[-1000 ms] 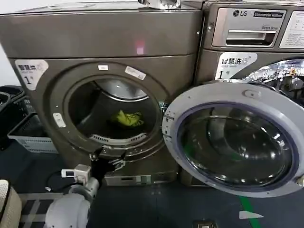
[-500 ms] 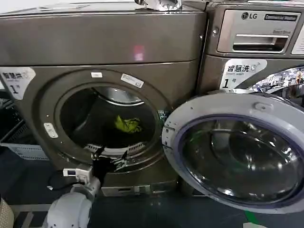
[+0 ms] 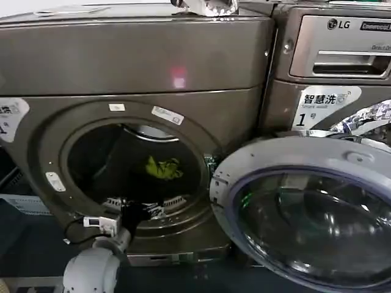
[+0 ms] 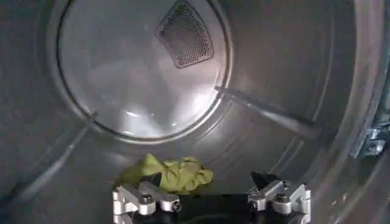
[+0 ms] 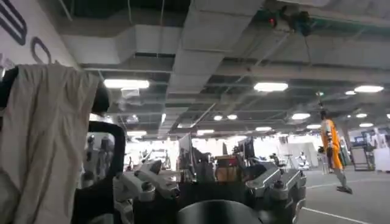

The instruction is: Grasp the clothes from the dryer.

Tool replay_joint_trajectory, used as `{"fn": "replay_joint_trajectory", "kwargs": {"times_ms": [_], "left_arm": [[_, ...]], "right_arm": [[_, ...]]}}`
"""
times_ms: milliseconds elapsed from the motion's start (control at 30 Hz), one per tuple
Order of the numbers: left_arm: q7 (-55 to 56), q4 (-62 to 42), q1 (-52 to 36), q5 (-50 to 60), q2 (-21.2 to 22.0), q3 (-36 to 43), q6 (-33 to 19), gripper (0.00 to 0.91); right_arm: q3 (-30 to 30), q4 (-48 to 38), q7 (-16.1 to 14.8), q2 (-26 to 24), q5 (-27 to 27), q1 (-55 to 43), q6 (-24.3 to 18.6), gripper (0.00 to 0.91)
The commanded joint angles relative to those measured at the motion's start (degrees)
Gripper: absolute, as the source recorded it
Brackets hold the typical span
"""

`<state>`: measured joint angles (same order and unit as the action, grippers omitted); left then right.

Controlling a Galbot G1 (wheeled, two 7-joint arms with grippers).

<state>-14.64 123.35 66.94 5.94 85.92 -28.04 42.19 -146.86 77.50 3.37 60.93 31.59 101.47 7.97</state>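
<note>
The dryer (image 3: 134, 55) is a bronze-grey front-loader with its round porthole open. The clothes (image 3: 163, 168), a small yellow-green wad, lie low in the drum. My left gripper (image 3: 138, 211) is at the lower lip of the porthole, open and holding nothing. In the left wrist view the clothes (image 4: 172, 174) rest on the drum floor just beyond the left gripper (image 4: 208, 184), nearer one fingertip than the other. The right gripper (image 5: 210, 182) points out into the room, open, with nothing between its fingers.
The dryer's round glass door (image 3: 305, 213) hangs open to the right of the porthole. An LG machine (image 3: 342, 55) stands to the right. A drum vane (image 4: 268, 112) and a perforated vent (image 4: 186, 30) show inside. A beige cloth (image 5: 42, 140) hangs near the right arm.
The dryer has grown larger in the head view and slid left. My left gripper has gone from below the porthole rim to over its lower lip. The clothes have not moved.
</note>
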Motion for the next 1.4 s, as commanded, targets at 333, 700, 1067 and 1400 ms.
{"fn": "replay_joint_trajectory", "kwargs": {"times_ms": [333,700,1067,1400], "left_arm": [[-0.1,-0.1,0.7,0.8,0.2,0.1,2.8,0.907],[-0.1,-0.1,0.8,0.9,0.3,-0.1,2.8,0.907],[2.3,-1.1,-0.6,1.2,0.7,-0.4,2.8,0.907],[4.4,-10.3,-5.1,2.1,0.9,-0.8,1.4,0.907]], "right_arm": [[1.3,-0.2,0.0,0.0,-1.4,-0.6,-0.5,0.907],[1.8,-0.2,0.0,0.0,-1.7,-1.0,-0.5,0.907],[2.1,-0.1,0.5,0.1,-2.2,-1.1,-1.4,0.907],[2.9,0.7,0.5,-0.1,-2.2,-1.5,-1.5,0.907]]}}
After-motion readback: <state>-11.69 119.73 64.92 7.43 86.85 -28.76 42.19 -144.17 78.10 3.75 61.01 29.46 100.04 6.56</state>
